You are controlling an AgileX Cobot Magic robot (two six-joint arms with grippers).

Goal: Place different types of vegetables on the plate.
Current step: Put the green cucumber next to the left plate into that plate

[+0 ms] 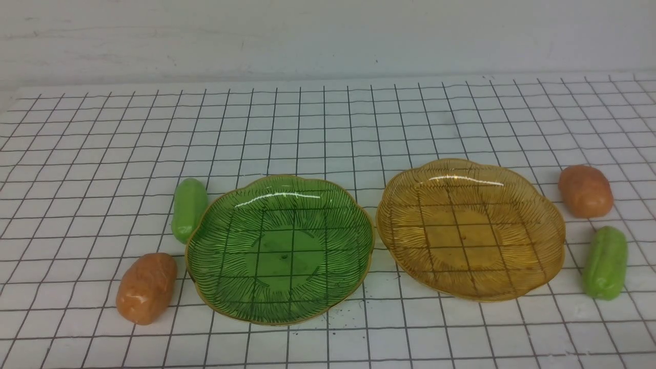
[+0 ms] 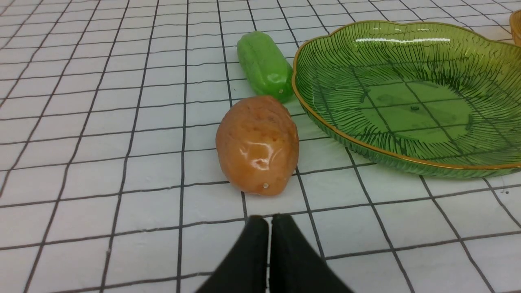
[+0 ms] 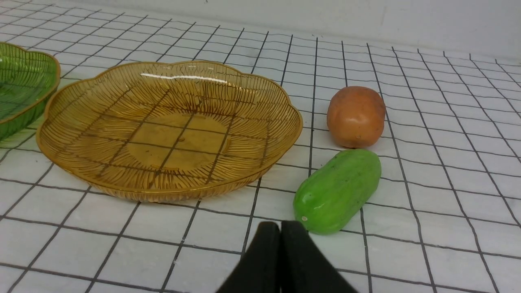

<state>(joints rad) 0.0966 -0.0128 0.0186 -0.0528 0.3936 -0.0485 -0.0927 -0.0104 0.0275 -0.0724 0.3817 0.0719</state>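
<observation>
A green glass plate (image 1: 215, 225) and an amber glass plate (image 1: 543, 215) stand side by side, both empty. Left of the green plate lie a green cucumber (image 1: 189, 209) and an orange-brown potato (image 1: 146, 288). Right of the amber plate lie a second potato (image 1: 585, 190) and a second cucumber (image 1: 606, 262). My left gripper (image 2: 269, 221) is shut and empty, just short of the left potato (image 2: 257, 145), with the left cucumber (image 2: 265, 66) behind it. My right gripper (image 3: 280, 228) is shut and empty, close to the right cucumber (image 3: 338, 190); the right potato (image 3: 356, 116) lies beyond. Neither gripper shows in the front view.
The table is covered by a white cloth with a black grid (image 1: 328, 128). A white wall (image 1: 328, 36) rises behind it. The green plate (image 2: 407, 134) shows in the left wrist view and the amber plate (image 3: 81, 162) in the right wrist view.
</observation>
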